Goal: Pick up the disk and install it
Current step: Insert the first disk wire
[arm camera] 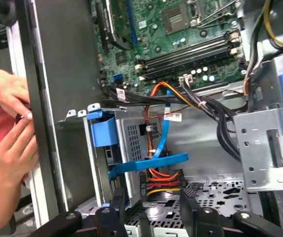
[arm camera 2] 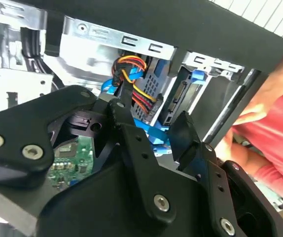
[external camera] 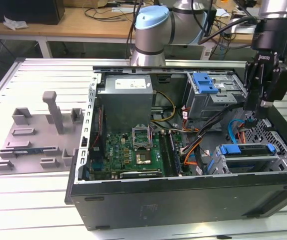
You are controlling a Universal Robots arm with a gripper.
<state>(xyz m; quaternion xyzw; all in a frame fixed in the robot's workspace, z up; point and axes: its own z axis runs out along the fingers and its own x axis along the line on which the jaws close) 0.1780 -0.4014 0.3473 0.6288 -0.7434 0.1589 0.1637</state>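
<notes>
Jaws parted and empty, the gripper [arm camera: 154, 205] hangs near the disk [external camera: 246, 151].

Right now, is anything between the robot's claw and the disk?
Yes, probably: in the first wrist view, red, orange and yellow cables bunch between the open gripper and the blue-framed disk.

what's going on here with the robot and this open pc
A robot arm is working inside an open computer case that lies on its side on a metal table. Its gripper hangs open and empty above the drive cage, at the exterior view's right. The disk, with its blue frame, sits in that cage, not gripped. In the first wrist view a person's hands are visible beyond the case's outer wall.
</notes>
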